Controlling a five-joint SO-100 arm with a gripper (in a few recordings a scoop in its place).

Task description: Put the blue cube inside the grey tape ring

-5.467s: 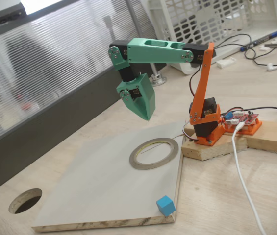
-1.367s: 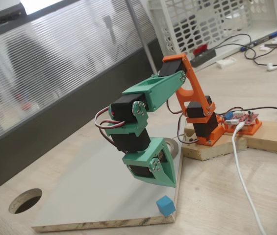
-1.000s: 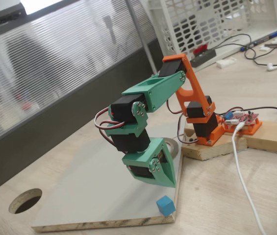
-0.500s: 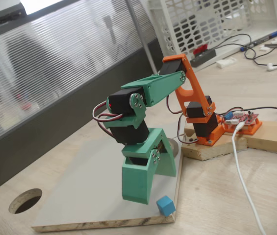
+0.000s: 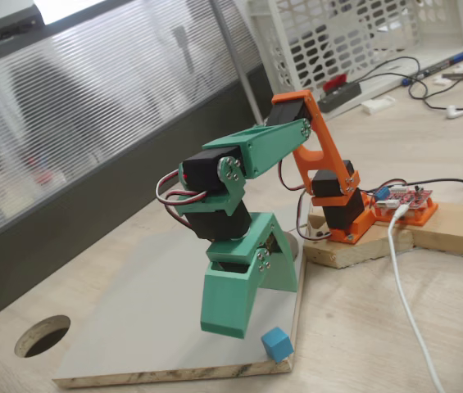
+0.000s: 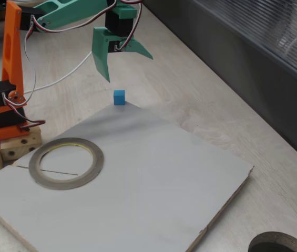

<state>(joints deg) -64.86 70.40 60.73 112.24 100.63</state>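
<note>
- The blue cube (image 5: pixel 276 344) (image 6: pixel 119 97) is seen at a corner of a flat grey board (image 5: pixel 149 319) (image 6: pixel 148 173) that lies on the desk (image 5: pixel 379 327) (image 6: pixel 201 89); in both fixed views it rests on the board's surface, right at the edge.
- The gripper (image 5: pixel 251 315) (image 6: pixel 118 62) is held above that corner, pointing down, with its jaws spread apart and nothing between them.
- In a fixed view, the broad green finger (image 5: pixel 227 303) is seen just left of the cube and a little above the board, while the thinner finger (image 5: pixel 280 266) is angled away behind it.
- In the other fixed view, one fingertip (image 6: pixel 106 73) hangs above the cube, apart from it, and the second finger (image 6: pixel 140 51) is stretched out to the right.
- The cube is not touched by either finger.
- The grey tape ring (image 6: pixel 66 162) is laid flat on the board near the arm's orange base (image 6: pixel 3 100), well apart from the cube; its opening holds nothing.
- In a fixed view, most of the ring is hidden behind the gripper, and a small arc (image 5: pixel 291 244) is left visible.
- The base (image 5: pixel 342 205) is mounted on a wooden block (image 5: pixel 354 246) beside the board.
- A round hole (image 5: pixel 43 336) (image 6: pixel 277 245) is cut through the desk just beyond the board's far corner.
</note>
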